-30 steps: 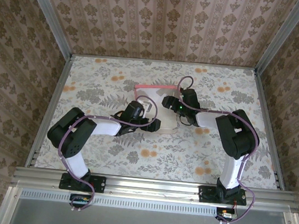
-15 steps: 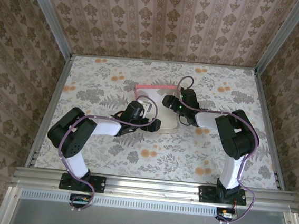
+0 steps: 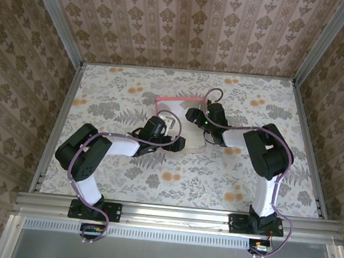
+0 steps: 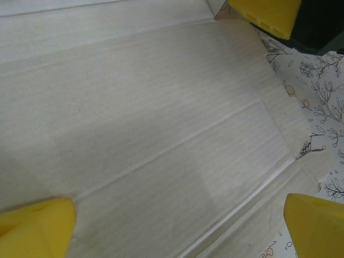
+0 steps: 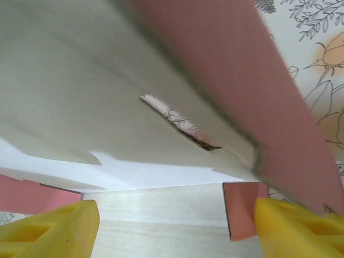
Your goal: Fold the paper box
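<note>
Since a second ago the right hand (image 3: 199,116) has crept a little farther over the card and its elbow has swung in, while the left arm has hardly shifted. On the right wrist view I see that hand (image 5: 174,231) spread wide, its blunt yellow tips at the two lower corners, closed on nothing. Between and above them is the paper box (image 5: 80,80): a matte off-white inner panel, a raised pink flap slanting across the right side, a small square pink tab beside the right tip, and a narrow slit showing a sliver of floral print. The left hand (image 4: 174,226) is spread wide too, with the box (image 4: 161,134) under it, pale, faintly ribbed card crossed by straight diagonal creases. From above, the left hand (image 3: 174,141) sits at the near side of the box (image 3: 169,107), which lies partly unfolded mid-bench, its far edge a thin pink strip. Around it the bench (image 3: 114,99) is a smooth sheet printed with grey leaves and orange blooms.
</note>
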Action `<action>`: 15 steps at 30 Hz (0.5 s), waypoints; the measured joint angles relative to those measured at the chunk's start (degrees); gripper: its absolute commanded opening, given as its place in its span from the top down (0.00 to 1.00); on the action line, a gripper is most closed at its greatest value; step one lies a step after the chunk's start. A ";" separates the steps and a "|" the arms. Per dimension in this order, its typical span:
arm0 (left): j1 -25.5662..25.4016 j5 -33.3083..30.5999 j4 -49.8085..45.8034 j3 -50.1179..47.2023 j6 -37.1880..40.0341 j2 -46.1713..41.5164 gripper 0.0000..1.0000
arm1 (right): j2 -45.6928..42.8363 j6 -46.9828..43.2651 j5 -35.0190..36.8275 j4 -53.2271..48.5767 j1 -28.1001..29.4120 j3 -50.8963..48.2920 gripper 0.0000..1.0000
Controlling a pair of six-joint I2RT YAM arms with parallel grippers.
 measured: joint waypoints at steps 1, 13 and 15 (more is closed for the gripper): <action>0.00 0.00 -0.13 0.09 0.00 0.00 0.00 | 0.31 0.02 -0.07 0.15 -0.04 0.00 0.23; -0.09 0.11 -1.49 0.74 0.00 -0.04 0.00 | 1.22 2.14 -1.14 4.04 0.17 -1.16 0.24; -0.22 0.13 -1.95 0.74 0.00 -0.33 0.00 | 1.18 2.25 -1.14 4.09 0.17 -1.27 0.24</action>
